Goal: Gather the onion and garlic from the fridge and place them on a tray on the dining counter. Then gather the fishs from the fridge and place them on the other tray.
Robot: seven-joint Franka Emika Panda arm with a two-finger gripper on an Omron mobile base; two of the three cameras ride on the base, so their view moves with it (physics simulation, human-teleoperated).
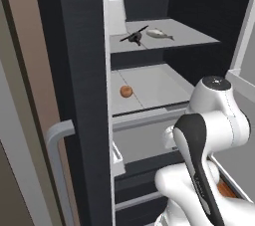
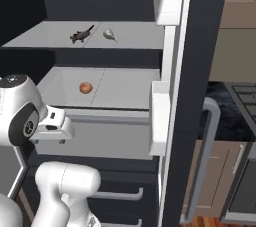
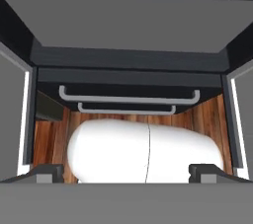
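Fridge (image 1: 84, 70): doors open, shelves filling mid-frame in both base views.
Gripper (image 3: 126, 171): fingertips wide apart at the hand view's bottom, holding nothing, facing the fridge's drawer handles (image 3: 128, 98).
Fish (image 1: 158, 33): upper shelf, upper centre.
Onion (image 1: 126, 91): lower shelf, centre-left, untouched.
Progress: apparently garlic gathered; onion and fish remain to be moved.

Flat, even rendered light; sharp throughout
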